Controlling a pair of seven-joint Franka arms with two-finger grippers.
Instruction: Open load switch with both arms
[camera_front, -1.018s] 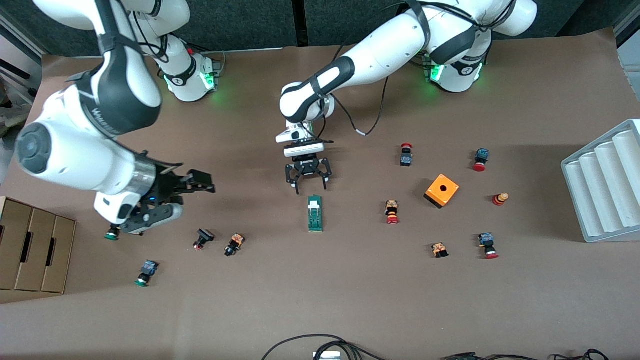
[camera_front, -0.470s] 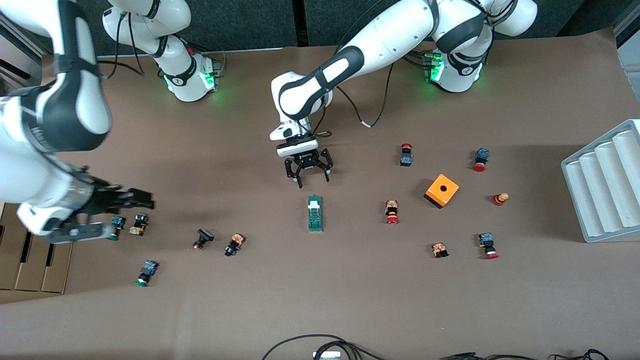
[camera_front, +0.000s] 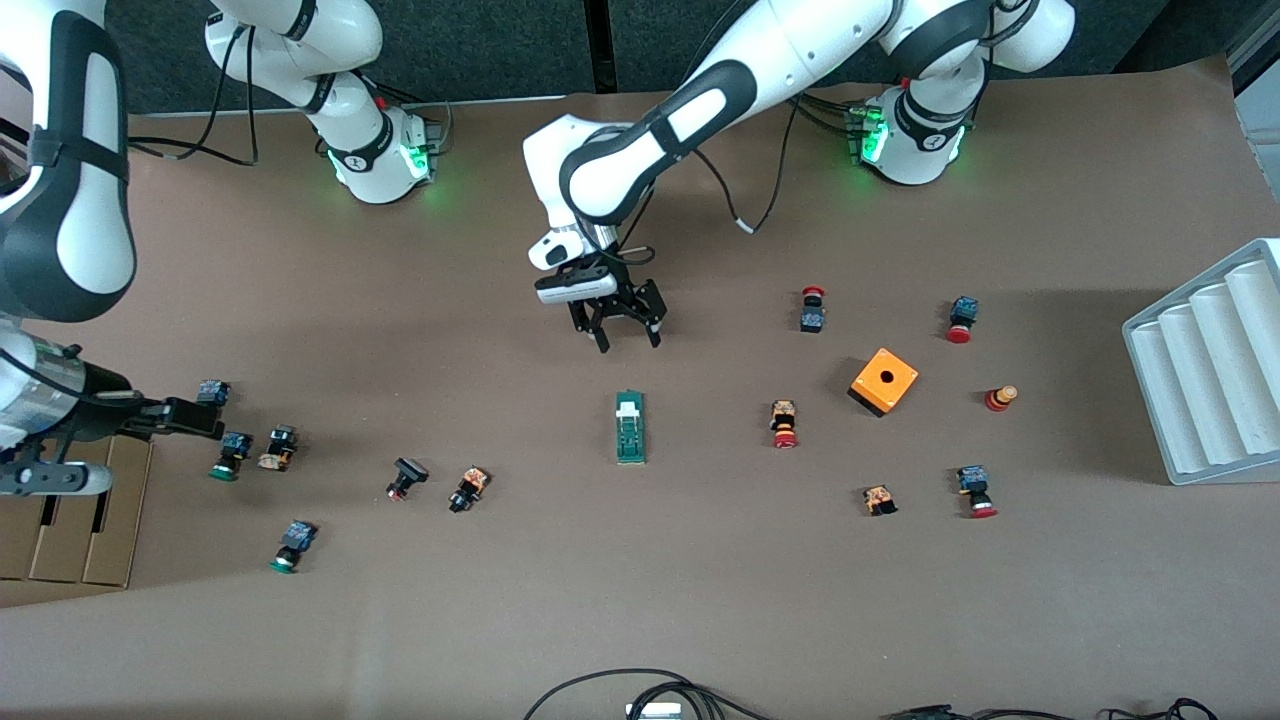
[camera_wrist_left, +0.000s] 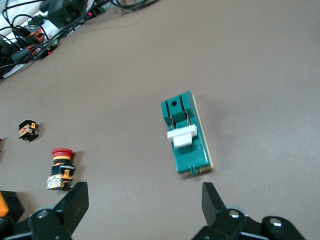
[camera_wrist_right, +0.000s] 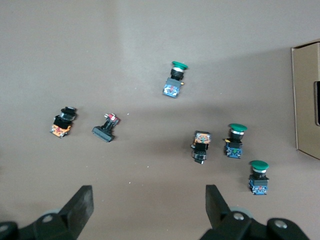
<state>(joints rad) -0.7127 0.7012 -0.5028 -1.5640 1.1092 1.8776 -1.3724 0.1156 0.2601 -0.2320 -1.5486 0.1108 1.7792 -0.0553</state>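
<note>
The load switch (camera_front: 630, 427), a narrow green block with a white sliding piece, lies flat near the table's middle. In the left wrist view the load switch (camera_wrist_left: 186, 135) lies just ahead of the fingertips. My left gripper (camera_front: 628, 342) hangs open over bare table a little farther from the front camera than the switch, and nothing sits between the fingers of the left gripper (camera_wrist_left: 144, 197). My right gripper (camera_front: 150, 447) is open and holds nothing, up at the right arm's end of the table. The right gripper (camera_wrist_right: 148, 200) looks down on scattered push buttons.
Green-capped push buttons (camera_wrist_right: 235, 140) lie under the right arm, next to a cardboard box (camera_front: 70, 520). An orange cube box (camera_front: 884, 381), red-capped buttons (camera_front: 785, 424) and a grey ridged tray (camera_front: 1210, 370) are toward the left arm's end. Cables (camera_front: 640, 695) lie at the table's near edge.
The right arm has swung outward to its end of the table, uncovering more buttons. The left gripper has drawn back slightly from the switch and turned markedly. Both stay open.
</note>
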